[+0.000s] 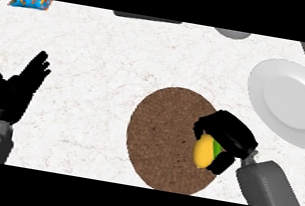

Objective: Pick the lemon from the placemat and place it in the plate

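Observation:
A yellow lemon (204,153) with a green patch lies at the right edge of the round brown placemat (165,137). My right hand (229,133) is curled round it, thumb below and fingers above, hiding part of it. The white plate (294,103) sits to the upper right of that hand, apart from it, with nothing on it. At the left of the counter my left hand (11,91) rests open with fingers pointing up.
A blue snack packet (30,2) lies at the far left corner. A dark flat object (147,18) and a grey round object (232,34) sit along the far edge. The marble counter (119,54) spreads between them.

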Controlling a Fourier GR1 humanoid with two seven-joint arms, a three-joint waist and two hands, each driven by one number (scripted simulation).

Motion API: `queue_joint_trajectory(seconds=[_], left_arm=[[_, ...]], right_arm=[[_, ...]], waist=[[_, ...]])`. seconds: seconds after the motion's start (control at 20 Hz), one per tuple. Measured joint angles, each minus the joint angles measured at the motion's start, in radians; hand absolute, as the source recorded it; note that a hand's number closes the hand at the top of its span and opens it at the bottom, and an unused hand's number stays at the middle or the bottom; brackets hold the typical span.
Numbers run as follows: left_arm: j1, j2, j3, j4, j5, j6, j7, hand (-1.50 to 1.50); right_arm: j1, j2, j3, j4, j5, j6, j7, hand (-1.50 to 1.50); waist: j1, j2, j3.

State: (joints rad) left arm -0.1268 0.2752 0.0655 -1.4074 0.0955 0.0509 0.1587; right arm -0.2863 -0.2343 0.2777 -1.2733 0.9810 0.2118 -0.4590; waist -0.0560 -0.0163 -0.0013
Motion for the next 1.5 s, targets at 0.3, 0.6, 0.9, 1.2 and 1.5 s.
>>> queue_joint_trajectory(seconds=[0.3, 0.6, 0.9, 1.2, 1.5], left_arm=[[0.011, -0.005, -0.001, -0.017, -0.005, 0.009, 0.006, 0.00], [-0.004, -0.025, -0.025, -0.026, -0.018, 0.007, 0.013, 0.00], [-0.032, -0.036, -0.026, -0.006, -0.026, -0.004, 0.014, 0.00], [-0.064, -0.031, -0.006, 0.040, -0.030, -0.026, -0.007, 0.00], [-0.041, -0.041, -0.008, 0.020, -0.033, -0.039, -0.014, 0.00]], right_arm=[[0.121, 0.005, -0.176, -0.259, -0.077, -0.167, 0.080, 1.50], [0.185, 0.002, -0.341, -0.443, -0.165, -0.197, 0.197, 1.50], [0.145, -0.039, -0.515, -0.416, -0.316, -0.141, 0.257, 1.50], [0.042, -0.138, -0.640, -0.178, -0.370, -0.156, 0.196, 1.50], [-0.097, -0.256, -0.690, 0.164, -0.344, -0.209, 0.077, 1.50]], waist=[[-0.006, -0.001, 0.001], [0.026, 0.009, 0.001], [0.046, 0.015, 0.001], [0.057, 0.018, 0.002], [0.068, 0.020, 0.002]])
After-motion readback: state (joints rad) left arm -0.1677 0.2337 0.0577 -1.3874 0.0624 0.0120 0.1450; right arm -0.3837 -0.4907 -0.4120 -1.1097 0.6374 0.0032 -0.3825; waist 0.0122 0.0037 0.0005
